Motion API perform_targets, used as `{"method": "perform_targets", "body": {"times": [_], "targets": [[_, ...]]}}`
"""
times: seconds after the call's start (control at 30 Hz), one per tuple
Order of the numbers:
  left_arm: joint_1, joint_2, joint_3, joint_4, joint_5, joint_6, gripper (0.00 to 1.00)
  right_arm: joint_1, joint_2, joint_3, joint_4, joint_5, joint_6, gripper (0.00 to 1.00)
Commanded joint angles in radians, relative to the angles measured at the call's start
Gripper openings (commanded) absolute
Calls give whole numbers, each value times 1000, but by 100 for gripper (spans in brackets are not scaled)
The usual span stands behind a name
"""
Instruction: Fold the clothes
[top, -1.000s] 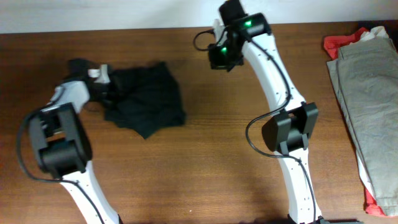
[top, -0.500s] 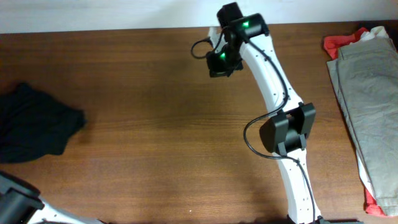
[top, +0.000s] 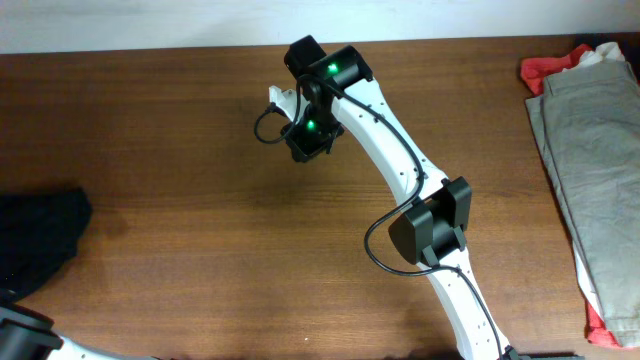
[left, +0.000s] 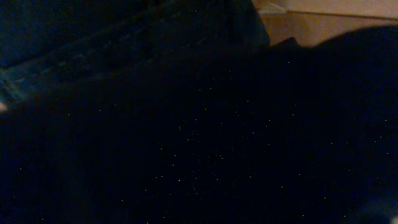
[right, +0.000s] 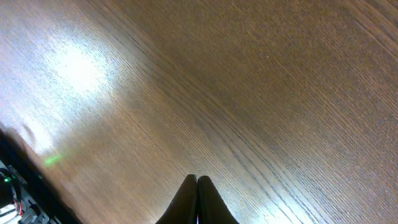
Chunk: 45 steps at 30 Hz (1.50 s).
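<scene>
A black garment (top: 35, 245) lies bunched at the far left edge of the wooden table (top: 220, 260). The same dark cloth (left: 186, 124) fills the left wrist view, with a seam at the upper left. My left gripper's fingers cannot be made out against it, and only a bit of the left arm (top: 20, 335) shows at the bottom left of the overhead view. My right gripper (top: 303, 148) (right: 197, 182) is shut and empty. It hovers over bare wood at the table's upper middle, far from the garment.
A pile of clothes lies at the right edge: khaki trousers (top: 590, 150) on top of a red garment (top: 545, 68). The right arm (top: 400, 170) stretches diagonally across the middle of the table.
The black garment has been dragged from the left-centre to the far left edge, partly off view. The right arm has swung left with its gripper shut.
</scene>
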Motion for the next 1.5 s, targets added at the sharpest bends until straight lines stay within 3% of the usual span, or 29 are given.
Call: {"method": "perform_targets", "body": {"times": [0.0,0.17,0.2,0.23,0.27,0.3,0.43,0.5,0.73,0.77,0.8,0.87,0.9,0.93,1.07,1.2,1.47], "targets": [[30,-51,30,-19,-61,-59,1,5,-18,14,-4,-13,-11,5],[41,-47,30,-37,-66,-62,1,5,-18,14,-3,-13,-11,5],[41,-47,30,-37,-66,-61,22,5,-18,14,-3,-12,-11,6],[41,-47,30,-37,-66,-61,63,5,-18,14,-3,-12,-11,16],[41,-47,31,-37,-66,-60,99,5,-18,14,-3,-12,-22,20],[41,-47,31,-39,-66,-60,99,5,-18,14,-3,-9,-22,28],[41,-50,31,-82,-70,-62,99,5,-18,14,-3,-9,-22,32],[41,-64,31,-120,-70,-61,99,5,-13,13,0,-9,-22,45],[40,-390,40,-187,-69,-95,98,5,-2,-5,26,-13,-21,46],[35,-420,40,-204,-66,-95,63,5,1,-19,41,-13,-18,42],[21,-431,40,-241,-65,-95,21,5,7,-39,48,-13,-18,40],[-49,-398,36,-364,-66,-28,1,5,13,-124,74,-13,-18,31],[-100,-360,31,-415,-66,38,1,5,13,-165,85,-13,-18,23],[-164,-298,12,-463,-70,103,1,5,13,-210,99,-13,-18,22],[-294,-54,-131,-504,-73,133,1,5,13,-253,105,-12,-18,22],[-285,141,-179,-484,-109,169,1,5,13,-253,105,-13,-18,22],[-109,160,-177,-431,-125,107,1,5,13,-253,86,-13,-18,22]]}}
